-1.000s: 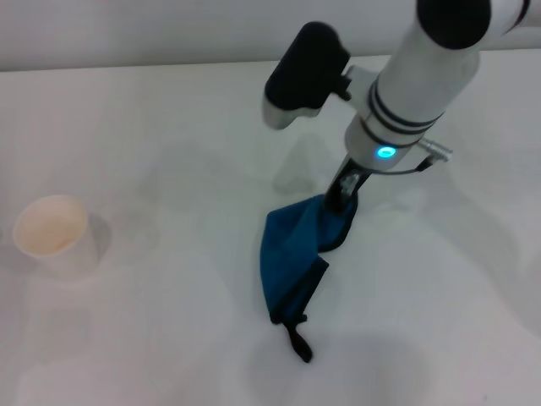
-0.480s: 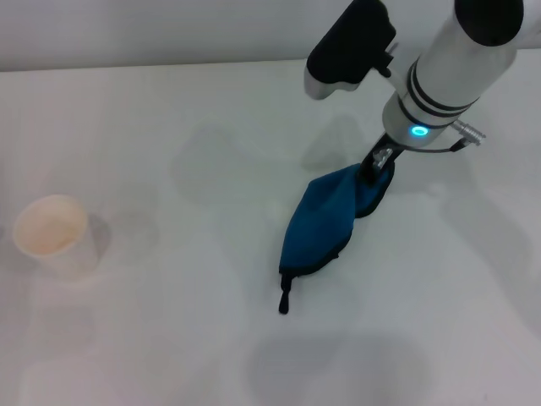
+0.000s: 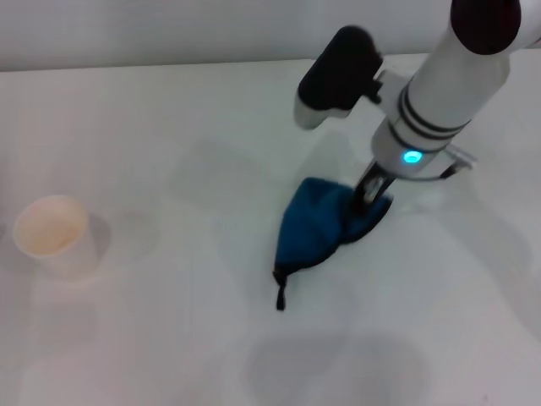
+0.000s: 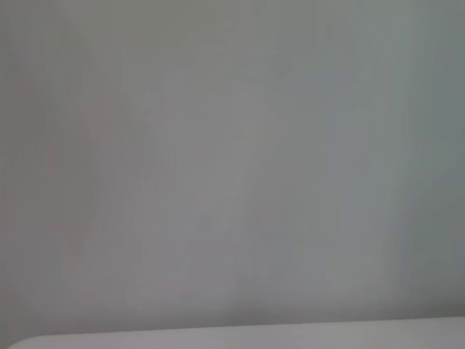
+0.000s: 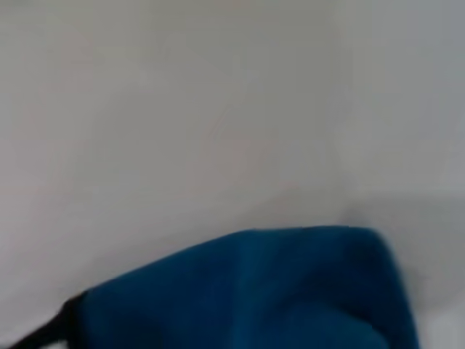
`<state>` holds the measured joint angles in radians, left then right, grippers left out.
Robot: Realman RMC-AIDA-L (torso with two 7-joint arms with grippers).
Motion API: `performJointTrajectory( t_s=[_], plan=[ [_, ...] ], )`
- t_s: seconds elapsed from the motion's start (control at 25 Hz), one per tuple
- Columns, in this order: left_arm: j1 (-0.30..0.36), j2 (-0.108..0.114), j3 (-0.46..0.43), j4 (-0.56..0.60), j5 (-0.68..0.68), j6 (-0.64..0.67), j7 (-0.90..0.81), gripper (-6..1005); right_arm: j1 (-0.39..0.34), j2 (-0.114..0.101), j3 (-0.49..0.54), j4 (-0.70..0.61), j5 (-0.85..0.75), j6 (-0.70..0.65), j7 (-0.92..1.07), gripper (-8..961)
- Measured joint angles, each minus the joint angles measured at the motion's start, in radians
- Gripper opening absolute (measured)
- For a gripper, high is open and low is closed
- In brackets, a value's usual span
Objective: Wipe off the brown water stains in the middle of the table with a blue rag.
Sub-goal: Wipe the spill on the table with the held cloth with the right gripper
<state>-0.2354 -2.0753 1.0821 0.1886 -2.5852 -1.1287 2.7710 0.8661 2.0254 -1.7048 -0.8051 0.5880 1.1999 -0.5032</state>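
Note:
The blue rag (image 3: 319, 226) lies bunched on the white table (image 3: 169, 338) right of the middle, its black loop tab (image 3: 279, 294) trailing toward the front. My right gripper (image 3: 369, 196) comes down from the back right and is shut on the rag's right end, pressing it to the table. The rag also fills the lower part of the right wrist view (image 5: 254, 291). No tan stain shows on the table. My left gripper is out of view; the left wrist view shows only a plain pale surface.
A white paper cup (image 3: 52, 235) stands upright at the left of the table. Grey shadows of the arm lie around the rag and near the front edge. The table's far edge meets a pale wall at the back.
My right gripper swung the rag right and back, then returned a little left and forward. The rag has bunched up and its loop tab now trails straight to the front.

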Motion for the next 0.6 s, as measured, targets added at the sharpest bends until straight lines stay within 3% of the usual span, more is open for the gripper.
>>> performJointTrajectory(
  t_s=[0.16, 0.6],
  plan=[
    [-0.005, -0.001, 0.0, 0.0, 0.0, 0.015, 0.0, 877, -0.015, 0.0, -0.034, -0.031, 0.138, 0.047, -0.067, 23],
    [-0.024, -0.003, 0.001, -0.001, 0.001, 0.032, -0.002, 877, -0.009, 0.002, -0.261, -0.087, 0.459, 0.11, -0.155, 22]
  ],
)
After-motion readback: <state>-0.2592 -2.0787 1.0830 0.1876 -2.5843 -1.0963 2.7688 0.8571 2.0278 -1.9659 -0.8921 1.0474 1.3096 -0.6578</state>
